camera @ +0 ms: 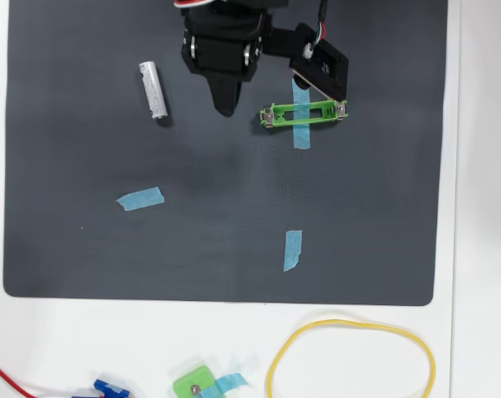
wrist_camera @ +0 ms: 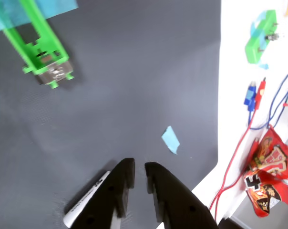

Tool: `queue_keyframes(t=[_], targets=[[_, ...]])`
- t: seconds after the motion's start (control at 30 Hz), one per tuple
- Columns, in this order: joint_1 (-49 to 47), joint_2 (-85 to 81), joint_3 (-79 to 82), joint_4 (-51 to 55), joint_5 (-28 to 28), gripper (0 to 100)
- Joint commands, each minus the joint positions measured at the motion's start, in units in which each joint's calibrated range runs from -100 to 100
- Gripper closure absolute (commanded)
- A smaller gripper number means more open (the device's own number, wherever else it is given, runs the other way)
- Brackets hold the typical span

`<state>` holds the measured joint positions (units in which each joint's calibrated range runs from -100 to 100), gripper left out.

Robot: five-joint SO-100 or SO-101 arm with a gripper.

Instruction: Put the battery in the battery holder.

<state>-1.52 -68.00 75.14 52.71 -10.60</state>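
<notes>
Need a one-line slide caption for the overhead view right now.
Overhead view: gripper empty above the dark mat, between the battery at left and the taped-down green battery holder at right.

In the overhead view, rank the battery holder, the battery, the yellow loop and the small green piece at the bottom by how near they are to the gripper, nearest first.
From the gripper:
1. Battery holder, just right of it, taped to the mat.
2. Battery, to its left, a little farther.
3. Yellow loop, far down on the white table, lower right.
4. Small green piece, at the bottom edge.
</notes>
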Motion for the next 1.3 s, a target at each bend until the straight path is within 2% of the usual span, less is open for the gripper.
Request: queue_keyframes(t=[0.0,0.17,0.33,0.57,0.77,0.87,1.0,1.1,1.27], targets=[[1.88,14.14,-18.48,-0.35,-5.52,100],[11.01,25.57,-24.74,-0.44,-10.22,100],[21.18,37.93,-25.00,-1.05,-10.37,100],[32.50,42.54,-26.85,-0.53,-10.11,100],[29.28,42.11,-27.21,0.61,-10.01,100],[24.82,41.94,-27.91,10.05,-10.01,100],[23.16,41.94,-28.88,12.06,-10.42,100],[27.10,41.94,-29.06,12.85,-19.34,99],[26.58,42.71,-30.20,20.80,-25.71,89]])
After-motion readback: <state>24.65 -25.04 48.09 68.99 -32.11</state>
